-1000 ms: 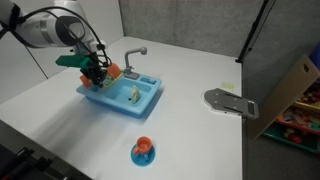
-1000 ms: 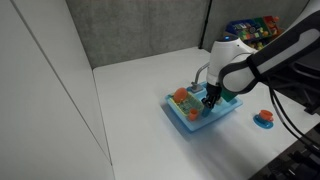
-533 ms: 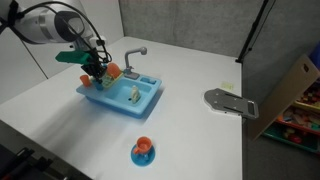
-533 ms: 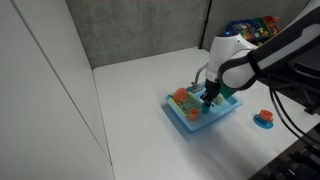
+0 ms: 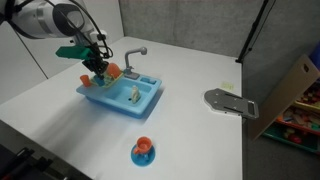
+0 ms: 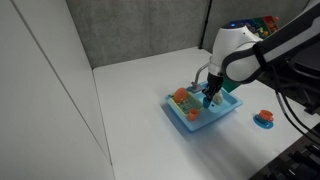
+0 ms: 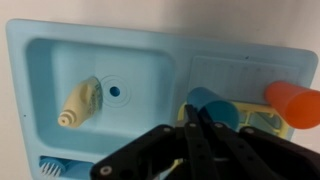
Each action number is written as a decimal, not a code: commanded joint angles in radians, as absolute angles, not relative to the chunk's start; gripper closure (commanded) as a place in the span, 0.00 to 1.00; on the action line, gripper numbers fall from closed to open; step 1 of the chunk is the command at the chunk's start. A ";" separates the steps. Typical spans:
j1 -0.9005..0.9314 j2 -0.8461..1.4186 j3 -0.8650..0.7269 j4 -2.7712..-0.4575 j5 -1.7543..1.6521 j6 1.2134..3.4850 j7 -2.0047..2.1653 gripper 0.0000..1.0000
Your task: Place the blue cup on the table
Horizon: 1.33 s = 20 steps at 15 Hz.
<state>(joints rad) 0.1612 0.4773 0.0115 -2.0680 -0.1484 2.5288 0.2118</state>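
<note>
In the wrist view my gripper is shut on the rim of the small blue cup, which hangs tilted over the yellow rack at the right side of the blue toy sink. In both exterior views the gripper hangs just above the rack end of the toy sink, which stands on the white table. The cup can be made out in those views.
An orange object lies on the rack beside the cup, and a cream-coloured piece lies in the basin. A grey faucet stands on the sink. An orange cup on a blue saucer and a grey flat plate sit apart on the table.
The gripper has risen slightly above the sink's rack, still shut. The blue cup has risen with it; nothing else has moved.
</note>
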 commanded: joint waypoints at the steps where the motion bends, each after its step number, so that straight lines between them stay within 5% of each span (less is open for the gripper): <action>1: 0.123 0.411 0.002 -2.109 -0.115 2.530 0.188 0.96; 20: -0.127 0.456 -0.103 -2.005 0.078 2.435 0.162 0.96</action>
<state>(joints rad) -0.1002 0.4396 -0.0933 -2.0474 0.0402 2.4781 0.1839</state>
